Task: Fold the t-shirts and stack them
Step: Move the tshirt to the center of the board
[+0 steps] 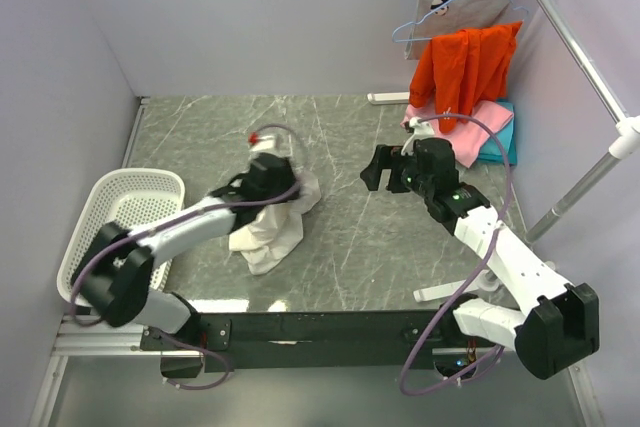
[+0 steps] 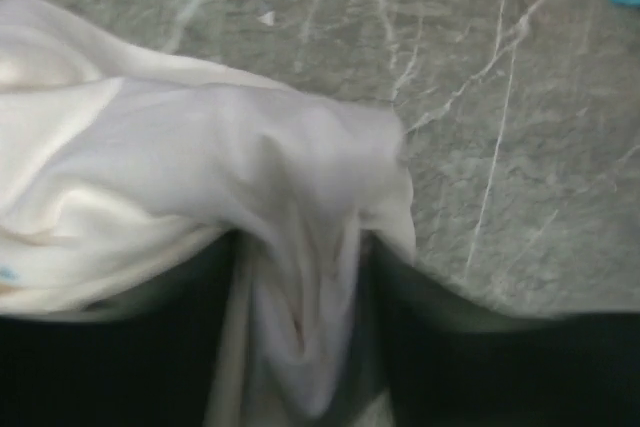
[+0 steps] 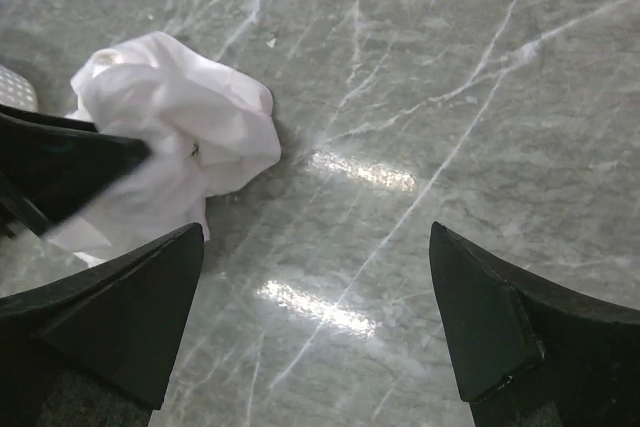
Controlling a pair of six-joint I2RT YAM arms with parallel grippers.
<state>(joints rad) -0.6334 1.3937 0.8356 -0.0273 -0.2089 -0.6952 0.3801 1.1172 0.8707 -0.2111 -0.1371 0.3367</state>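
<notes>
The white t-shirt (image 1: 272,222) lies crumpled on the marble table at centre left. My left gripper (image 1: 264,165) is opening over a fold of it; in the left wrist view the white cloth (image 2: 200,157) is between the dark fingers (image 2: 470,357). My right gripper (image 1: 380,171) is open and empty above the bare table, to the right of the shirt. Its view shows the shirt (image 3: 185,132) at upper left. The pink shirt (image 1: 470,127) lies folded on the teal one (image 1: 503,142) at the far right.
A white plastic basket (image 1: 105,209) stands at the left edge. An orange garment (image 1: 465,65) hangs from a hanger on a metal rail (image 1: 575,42) over the folded pile. Walls close the back and left sides.
</notes>
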